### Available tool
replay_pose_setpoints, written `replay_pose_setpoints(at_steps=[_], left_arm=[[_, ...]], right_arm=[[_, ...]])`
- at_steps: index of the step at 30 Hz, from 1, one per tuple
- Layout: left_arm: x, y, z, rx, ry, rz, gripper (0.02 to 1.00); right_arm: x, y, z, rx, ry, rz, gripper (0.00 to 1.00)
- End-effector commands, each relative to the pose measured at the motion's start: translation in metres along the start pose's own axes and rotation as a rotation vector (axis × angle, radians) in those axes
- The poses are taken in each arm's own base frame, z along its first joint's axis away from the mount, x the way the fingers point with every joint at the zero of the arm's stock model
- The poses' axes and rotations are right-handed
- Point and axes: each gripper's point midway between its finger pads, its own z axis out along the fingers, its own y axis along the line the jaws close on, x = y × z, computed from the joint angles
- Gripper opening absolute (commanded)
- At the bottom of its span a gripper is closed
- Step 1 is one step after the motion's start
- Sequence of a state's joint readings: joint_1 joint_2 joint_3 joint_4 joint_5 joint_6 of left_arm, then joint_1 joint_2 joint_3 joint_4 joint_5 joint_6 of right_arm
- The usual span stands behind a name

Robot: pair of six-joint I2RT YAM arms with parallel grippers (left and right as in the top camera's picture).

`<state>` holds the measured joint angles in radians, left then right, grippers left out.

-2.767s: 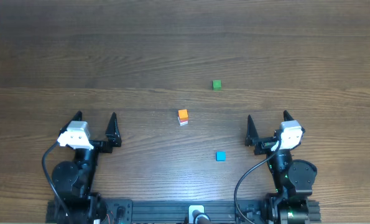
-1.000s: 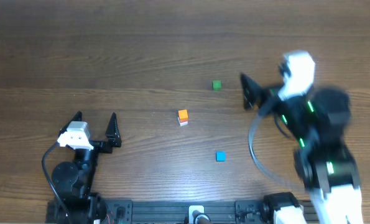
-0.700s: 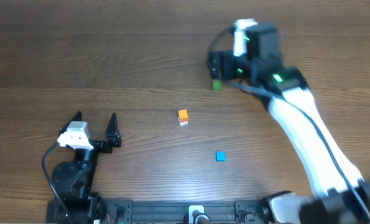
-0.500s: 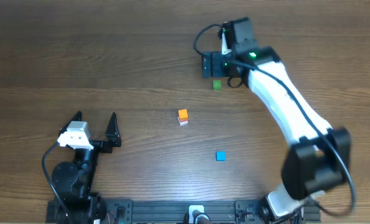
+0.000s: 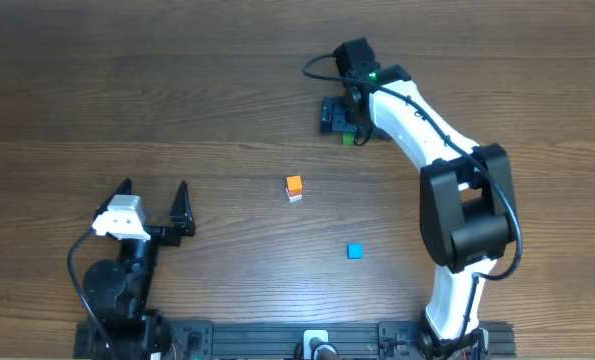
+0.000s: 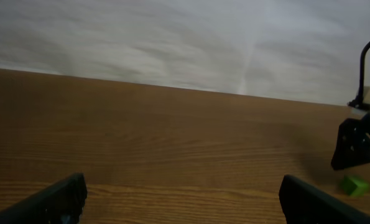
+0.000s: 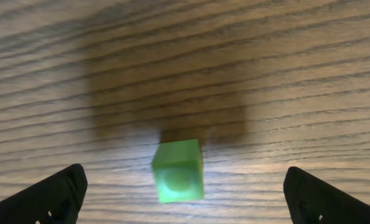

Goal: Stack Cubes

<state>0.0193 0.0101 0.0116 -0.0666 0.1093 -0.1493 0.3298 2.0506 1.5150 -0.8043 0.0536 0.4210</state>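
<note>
Right wrist view looks down on the green cube (image 7: 178,170), a small block with smooth matte faces, crisp edges and a faint round dimple on one side. It sits flat on the striped wood grain, between the two dark fingers (image 7: 54,196) of the right gripper (image 5: 339,122), which are spread wide with neither touching it. On the surface (image 5: 177,80), a brown wooden tabletop with long grain lines, this cube lies in the far half, a little right of the middle, with the white-and-black right arm stretched out over it. Nearer the middle of the surface stands a small stack: an orange cube (image 5: 294,184) resting squarely on a white cube (image 5: 295,197), the two touching. A blue cube (image 5: 354,251) lies alone toward the near edge, well apart from the stack and from the green one. At the near left corner the left gripper (image 5: 155,186) is held well above the wood, its black pointed fingers parted and holding nothing, all the cubes well away from it.
</note>
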Motion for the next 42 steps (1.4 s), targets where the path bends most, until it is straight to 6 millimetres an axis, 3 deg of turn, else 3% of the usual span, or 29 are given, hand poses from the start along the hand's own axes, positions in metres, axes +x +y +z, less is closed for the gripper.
replay_pose_setpoints(at_steps=[1,4,21,28,36,42], left_arm=[[0.001,-0.001,0.000,0.009,0.000,0.015,1.000],[0.001,-0.001,0.000,0.008,0.000,0.015,0.998],[0.001,-0.001,0.000,0.008,0.000,0.015,1.000],[0.001,-0.001,0.000,0.008,0.000,0.015,1.000],[0.001,-0.001,0.000,0.008,0.000,0.015,0.998],[0.001,-0.001,0.000,0.008,0.000,0.015,1.000]], right_arm=[[-0.003,-0.001,0.012,0.055,-0.004,-0.105,0.993],[0.000,-0.005,0.018,0.083,0.009,-0.195,0.993],[0.013,0.008,0.018,-0.003,0.070,-0.156,0.993],[0.016,0.007,0.019,0.002,0.081,-0.139,0.893],[0.020,0.005,0.028,0.012,0.103,-0.140,0.855],[0.019,0.006,0.029,0.010,0.100,-0.140,0.730]])
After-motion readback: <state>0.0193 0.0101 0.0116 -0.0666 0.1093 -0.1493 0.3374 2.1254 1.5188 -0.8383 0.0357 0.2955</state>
